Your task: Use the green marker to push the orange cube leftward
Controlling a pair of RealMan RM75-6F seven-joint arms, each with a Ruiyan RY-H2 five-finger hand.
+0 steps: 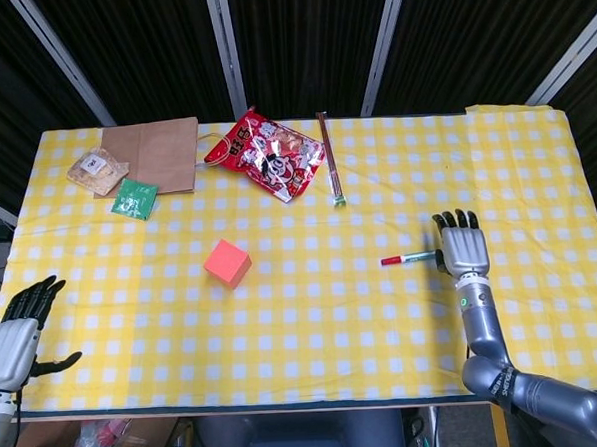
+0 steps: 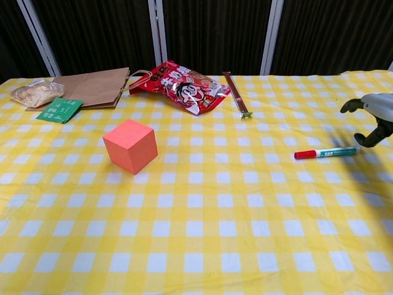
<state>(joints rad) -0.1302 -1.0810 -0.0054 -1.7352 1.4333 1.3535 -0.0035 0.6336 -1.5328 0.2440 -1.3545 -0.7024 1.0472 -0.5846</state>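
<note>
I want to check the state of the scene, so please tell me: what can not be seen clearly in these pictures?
- Right hand, chest view: cut off by the right edge, so the wrist is out of view.
- Left hand: at the frame corner in head view, absent from chest view.
- Green packet print: too small in both views.
- Orange cube: far faces hidden by the cube itself.
</note>
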